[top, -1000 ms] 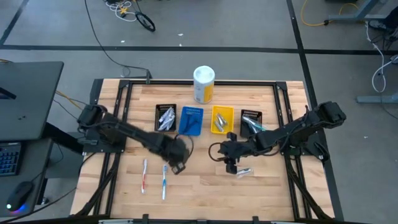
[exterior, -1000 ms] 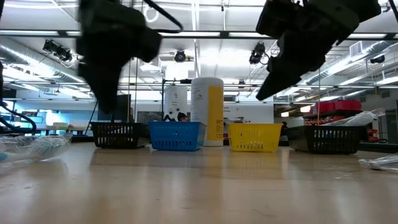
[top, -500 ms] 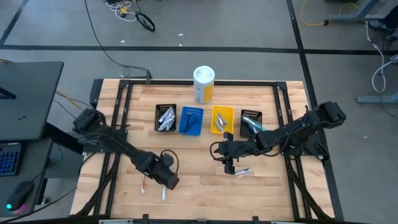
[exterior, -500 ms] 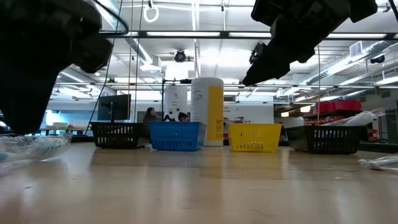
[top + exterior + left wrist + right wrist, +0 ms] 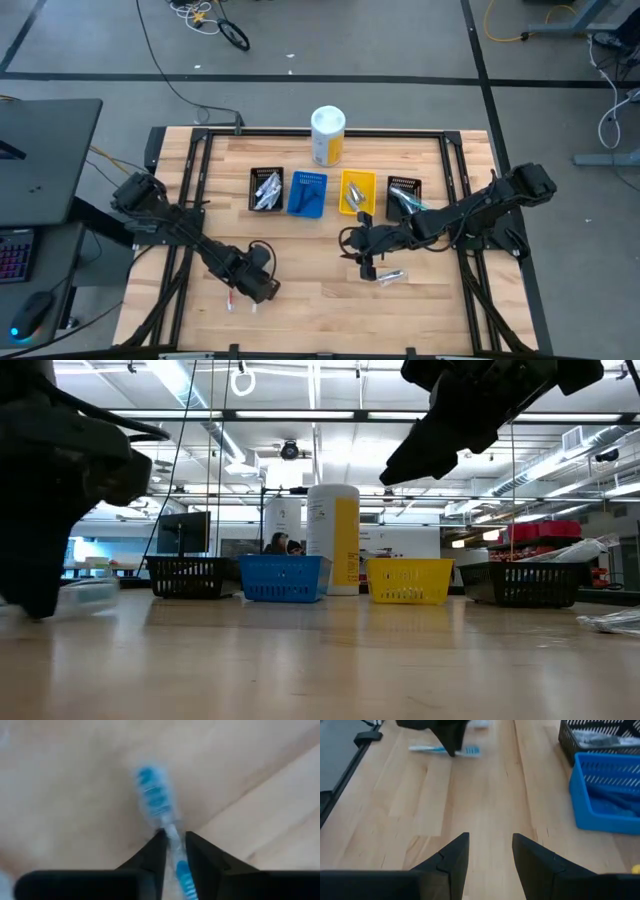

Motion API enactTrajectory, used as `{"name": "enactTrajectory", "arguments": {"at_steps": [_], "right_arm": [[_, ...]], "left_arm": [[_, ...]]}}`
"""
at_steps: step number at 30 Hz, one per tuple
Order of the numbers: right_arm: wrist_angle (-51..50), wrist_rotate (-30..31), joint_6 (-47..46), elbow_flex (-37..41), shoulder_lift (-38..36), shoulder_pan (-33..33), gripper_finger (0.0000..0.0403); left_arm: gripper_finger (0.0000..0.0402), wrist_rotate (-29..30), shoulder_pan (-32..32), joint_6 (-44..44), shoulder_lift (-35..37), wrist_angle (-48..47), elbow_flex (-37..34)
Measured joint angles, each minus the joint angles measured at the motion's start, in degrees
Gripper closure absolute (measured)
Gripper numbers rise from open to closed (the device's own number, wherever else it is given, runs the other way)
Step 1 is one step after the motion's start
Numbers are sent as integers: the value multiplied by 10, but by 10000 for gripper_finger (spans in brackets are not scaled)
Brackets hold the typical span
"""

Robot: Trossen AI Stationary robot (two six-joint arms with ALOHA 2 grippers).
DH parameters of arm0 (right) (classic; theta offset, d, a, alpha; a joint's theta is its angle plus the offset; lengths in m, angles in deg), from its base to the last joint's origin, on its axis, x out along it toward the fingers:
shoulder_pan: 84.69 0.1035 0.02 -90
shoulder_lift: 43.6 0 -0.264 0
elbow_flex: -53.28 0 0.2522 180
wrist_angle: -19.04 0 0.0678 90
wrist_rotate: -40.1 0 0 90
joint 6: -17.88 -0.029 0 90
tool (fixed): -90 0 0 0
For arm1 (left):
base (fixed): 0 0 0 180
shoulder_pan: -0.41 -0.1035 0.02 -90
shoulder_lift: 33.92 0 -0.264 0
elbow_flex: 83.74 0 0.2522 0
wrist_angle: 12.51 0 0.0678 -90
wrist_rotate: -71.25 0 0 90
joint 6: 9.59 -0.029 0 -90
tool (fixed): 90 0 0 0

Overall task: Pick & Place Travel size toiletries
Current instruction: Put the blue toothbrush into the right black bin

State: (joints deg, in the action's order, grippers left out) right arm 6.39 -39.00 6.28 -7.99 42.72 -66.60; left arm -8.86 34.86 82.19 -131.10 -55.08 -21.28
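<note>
My left gripper (image 5: 256,288) is down at the table's near left, its fingers around a blue-and-white toothbrush (image 5: 152,795) that lies flat on the wood; the brush also shows in the right wrist view (image 5: 470,751). An end of the red toothbrush (image 5: 231,300) peeks out beside the arm. My right gripper (image 5: 490,855) hovers open above the table's middle, and a small silver tube (image 5: 392,275) lies on the wood just to its right. Other toiletries lie in the bins. My left gripper is closing on the blue toothbrush at its thin neck (image 5: 172,831), just behind the bristle head, between its two fingertips. The fingers come from above, pointing down, one on each side of the brush. The toothbrush lies flat on the table.
Four small bins stand in a row toward the far edge: black (image 5: 265,188), blue (image 5: 307,193), yellow (image 5: 357,192) and black (image 5: 403,195). A white-and-yellow canister (image 5: 327,135) stands behind them. Bare wood lies between the two grippers.
My left gripper has swung from the table's middle toward the near left corner and dropped down onto the blue toothbrush. My right gripper has stayed about where it was.
</note>
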Motion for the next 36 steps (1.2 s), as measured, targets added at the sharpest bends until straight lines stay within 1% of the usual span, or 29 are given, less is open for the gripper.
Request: {"name": "enactTrajectory", "arguments": {"at_steps": [2, 5, 8, 10, 11, 14, 17, 20, 24, 27, 31, 33, 36], "right_arm": [[8, 0, 7, 0, 0, 0, 243], [15, 0, 16, 0, 0, 0, 243], [21, 0, 33, 0, 0, 0, 243], [22, 0, 45, 0, 0, -1, 243], [25, 0, 52, 0, 0, -1, 243], [39, 0, 80, 0, 4, -1, 243], [53, 0, 100, 0, 11, -3, 243], [61, -2, 90, 0, 23, -11, 243], [73, -1, 39, 0, 39, -33, 243], [66, -2, -46, 0, 41, -54, 243], [74, -6, -138, 0, 41, -79, 243], [84, -31, -150, 0, 41, -89, 243], [83, -94, -152, 0, 41, -102, 243]], "left_arm": [[349, 28, -2, -17, 2, 4, -2], [382, 96, -8, -59, -1, 4, 12], [393, 158, -21, -146, 0, 1, 42], [392, 189, -32, -229, 0, 2, 67], [393, 193, -38, -281, 0, 2, 82], [398, 179, -58, -432, 0, 19, 116], [397, 175, -77, -542, 0, 47, 139], [398, 172, -95, -626, 1, 70, 157], [398, 169, -115, -689, 1, 79, 161], [399, 174, -125, -732, 0, 77, 161], [399, 202, -132, -765, -4, 77, 160], [400, 212, -133, -778, -4, 75, 161], [400, 225, -136, -793, -5, 75, 161]]}}
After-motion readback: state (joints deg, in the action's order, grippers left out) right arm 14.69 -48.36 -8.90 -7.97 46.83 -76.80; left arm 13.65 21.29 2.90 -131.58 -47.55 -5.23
